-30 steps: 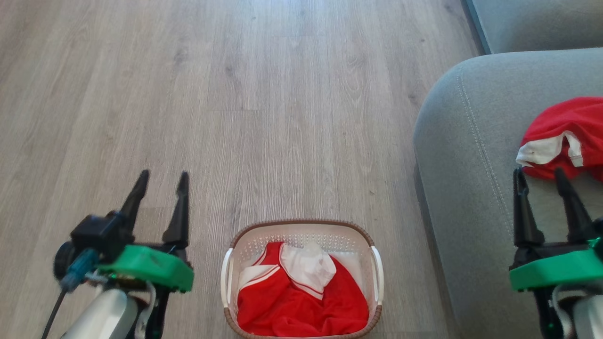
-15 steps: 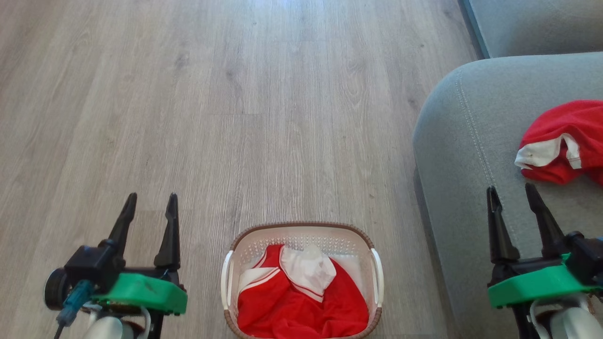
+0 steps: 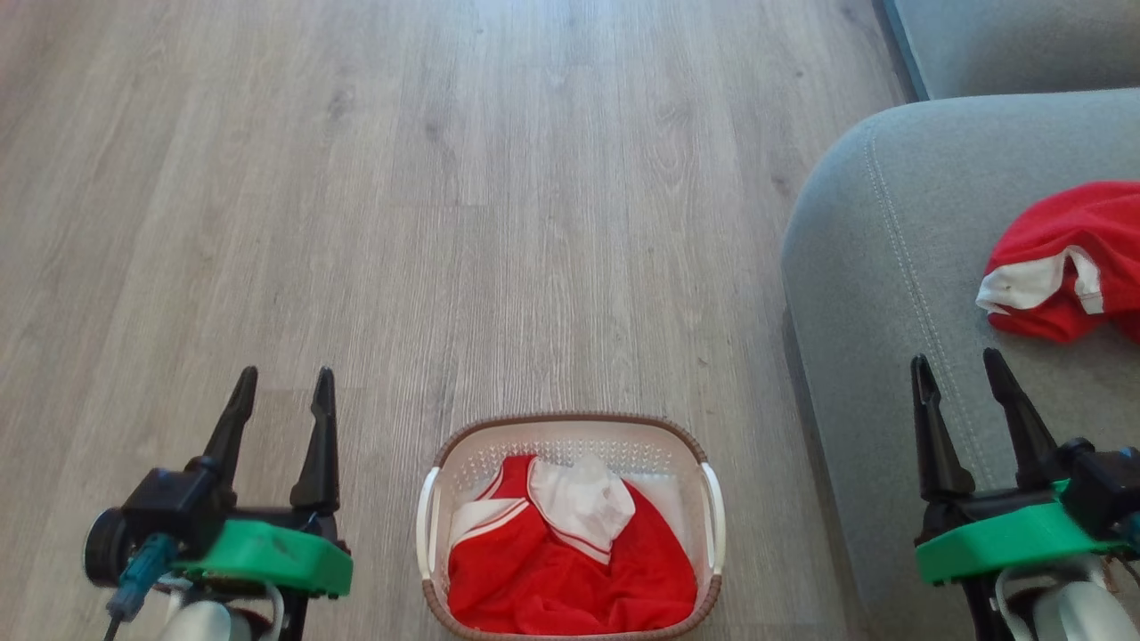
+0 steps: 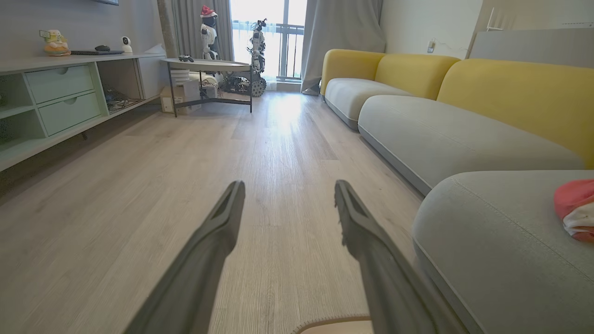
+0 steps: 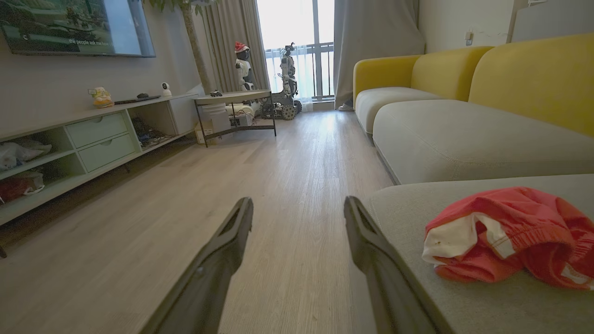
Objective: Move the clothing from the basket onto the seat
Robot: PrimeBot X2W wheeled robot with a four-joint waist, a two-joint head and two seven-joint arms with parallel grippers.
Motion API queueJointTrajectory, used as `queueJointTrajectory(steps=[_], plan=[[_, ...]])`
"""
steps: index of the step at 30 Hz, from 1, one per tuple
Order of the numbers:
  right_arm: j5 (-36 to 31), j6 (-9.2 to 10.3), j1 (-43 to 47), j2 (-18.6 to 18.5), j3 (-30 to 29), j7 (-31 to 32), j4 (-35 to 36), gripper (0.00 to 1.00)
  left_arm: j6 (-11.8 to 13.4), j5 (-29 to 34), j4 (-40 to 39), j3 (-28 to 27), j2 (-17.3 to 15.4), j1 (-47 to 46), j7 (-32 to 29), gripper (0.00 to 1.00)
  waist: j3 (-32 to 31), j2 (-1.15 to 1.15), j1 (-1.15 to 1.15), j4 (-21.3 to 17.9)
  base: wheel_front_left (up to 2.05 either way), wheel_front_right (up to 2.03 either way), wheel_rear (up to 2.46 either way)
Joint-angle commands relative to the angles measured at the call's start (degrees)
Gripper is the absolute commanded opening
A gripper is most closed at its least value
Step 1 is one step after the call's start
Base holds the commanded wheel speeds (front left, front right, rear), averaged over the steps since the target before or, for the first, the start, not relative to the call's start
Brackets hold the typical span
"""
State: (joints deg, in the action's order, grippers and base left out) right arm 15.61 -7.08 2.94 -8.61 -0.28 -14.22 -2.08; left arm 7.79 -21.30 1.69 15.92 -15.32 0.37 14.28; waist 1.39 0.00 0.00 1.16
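The cream basket (image 3: 712, 499) with its brown rim stands on the floor at the bottom middle of the head view, and a red garment (image 3: 570, 579) with white trim is bunched inside it. A second red garment (image 3: 1069, 258) (image 5: 510, 236) (image 4: 575, 208) lies on the grey-green seat (image 3: 891, 267) (image 5: 487, 306) at the right. My left gripper (image 3: 280, 383) (image 4: 287, 190) is open above the floor, left of the basket, holding nothing. My right gripper (image 3: 953, 369) (image 5: 299, 206) is open over the seat's near edge, short of the garment there.
Wood floor (image 3: 445, 223) stretches ahead. The sofa (image 4: 441, 134) with yellow backs (image 5: 533, 79) runs along the right. A low shelf unit (image 5: 93, 139) lines the left wall, and a small table (image 5: 232, 99) with robots (image 5: 287, 79) behind it stands by the window.
Both grippers have drawn back toward the bottom of the head view, still open. The right one has come away from the garment on the seat. The garments and basket have stayed put.
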Motion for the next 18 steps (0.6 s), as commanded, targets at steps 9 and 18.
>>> queueJointTrajectory(steps=[9,18], plan=[[-0.2,-0.41,-4.2,-0.5,0.8,-0.8,3.0,1.00,-2.2,1.9,-0.6,-3.3,0.5,-4.2,0.7,1.00,3.8,0.00,0.00,-1.8,0.00,0.00,0.00],[-0.5,-0.41,-8.4,-0.2,1.2,-0.8,4.6,1.00,-4.3,2.7,2.0,-2.2,1.1,-9.4,0.7,1.00,11.4,0.00,0.00,-4.8,0.00,0.00,0.00]])
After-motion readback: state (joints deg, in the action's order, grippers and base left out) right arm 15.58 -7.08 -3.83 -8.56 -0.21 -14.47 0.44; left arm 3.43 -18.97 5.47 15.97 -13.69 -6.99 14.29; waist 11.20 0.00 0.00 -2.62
